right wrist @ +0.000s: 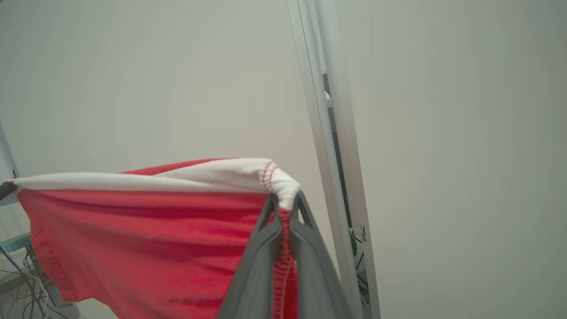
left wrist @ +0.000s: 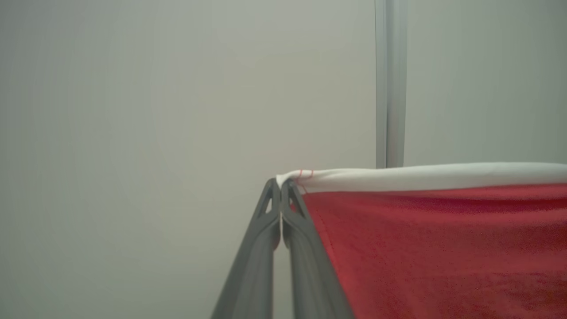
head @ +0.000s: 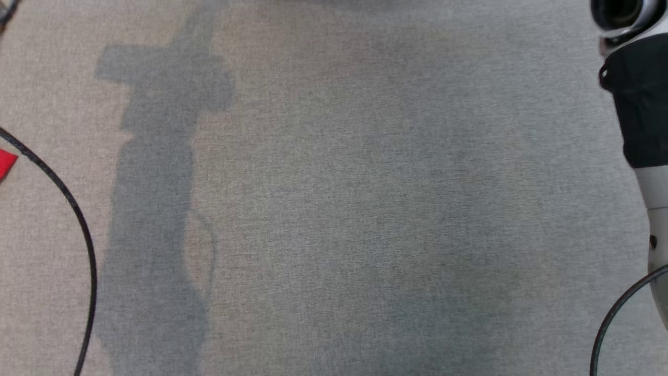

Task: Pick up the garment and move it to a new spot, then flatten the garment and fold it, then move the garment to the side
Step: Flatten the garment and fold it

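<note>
Your left fingers (left wrist: 276, 195) and right fingers (right wrist: 305, 232) each pinch a white-hemmed top corner of the red garment (left wrist: 421, 248) (right wrist: 155, 239), stretched in the air between them. Its bottom runs out of frame; over the grey surface (head: 334, 209) a red scrap (head: 5, 163) is cut off at the left edge.

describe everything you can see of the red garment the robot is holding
The garment is red, soft knit-looking cloth with a white band along its top edge and red stitching at the band's corners. It is off the floor, pulled fairly taut along that top edge between the two grippers. The left gripper is shut on one corner and the right gripper on the other. The red body hangs below with shallow horizontal folds; one stitched side hem shows in the right wrist view.
</note>
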Controlling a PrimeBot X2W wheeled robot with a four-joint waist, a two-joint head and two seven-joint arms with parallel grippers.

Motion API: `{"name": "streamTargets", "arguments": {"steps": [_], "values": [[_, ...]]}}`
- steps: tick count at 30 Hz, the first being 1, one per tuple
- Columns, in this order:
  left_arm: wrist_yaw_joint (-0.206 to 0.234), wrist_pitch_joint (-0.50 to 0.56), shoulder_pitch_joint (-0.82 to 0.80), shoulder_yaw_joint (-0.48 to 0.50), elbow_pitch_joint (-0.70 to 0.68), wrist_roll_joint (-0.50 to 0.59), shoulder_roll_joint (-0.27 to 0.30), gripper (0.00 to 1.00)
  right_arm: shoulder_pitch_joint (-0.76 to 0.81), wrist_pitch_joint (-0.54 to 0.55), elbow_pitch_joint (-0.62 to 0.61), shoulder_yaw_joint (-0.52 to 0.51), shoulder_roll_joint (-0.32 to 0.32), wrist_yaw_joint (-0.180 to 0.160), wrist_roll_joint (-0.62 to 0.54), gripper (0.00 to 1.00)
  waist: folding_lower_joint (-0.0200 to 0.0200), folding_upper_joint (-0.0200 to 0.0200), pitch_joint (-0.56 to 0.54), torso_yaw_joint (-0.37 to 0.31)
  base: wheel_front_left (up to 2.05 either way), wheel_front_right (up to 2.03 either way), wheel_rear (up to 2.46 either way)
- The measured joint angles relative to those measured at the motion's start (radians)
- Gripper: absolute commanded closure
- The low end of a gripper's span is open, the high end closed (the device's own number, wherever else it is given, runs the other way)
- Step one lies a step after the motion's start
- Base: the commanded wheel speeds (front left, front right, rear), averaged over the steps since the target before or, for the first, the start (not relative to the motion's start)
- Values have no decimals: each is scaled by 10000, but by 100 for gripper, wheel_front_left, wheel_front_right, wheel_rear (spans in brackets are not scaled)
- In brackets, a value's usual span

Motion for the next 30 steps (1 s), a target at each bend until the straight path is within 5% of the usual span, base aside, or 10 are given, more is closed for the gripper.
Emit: {"name": "streamTargets", "arguments": {"steps": [8, 14, 21, 30], "values": [[-443, -228, 1483, 0, 677, -403, -848, 100, 990, -17, 522, 1057, -389, -2, 554, 100, 0, 0, 360, 357, 0, 0, 0], [-353, -259, 4003, 531, -1181, -59, -918, 100, 2925, -25, -663, 2341, -1028, -4, 1177, 100, 0, 0, 271, 563, 0, 0, 0], [82, -257, 7799, 786, -3712, 464, -548, 100, 5780, -25, -2671, 2650, -1868, -4, 1684, 100, 0, 0, -355, 679, 0, 0, 0], [1310, 732, 11937, 639, -7459, 399, 585, 100, 9099, -27, -4874, 2658, -2631, -4, 1223, 100, 0, 1, -1537, 673, 0, 0, 0]]}}
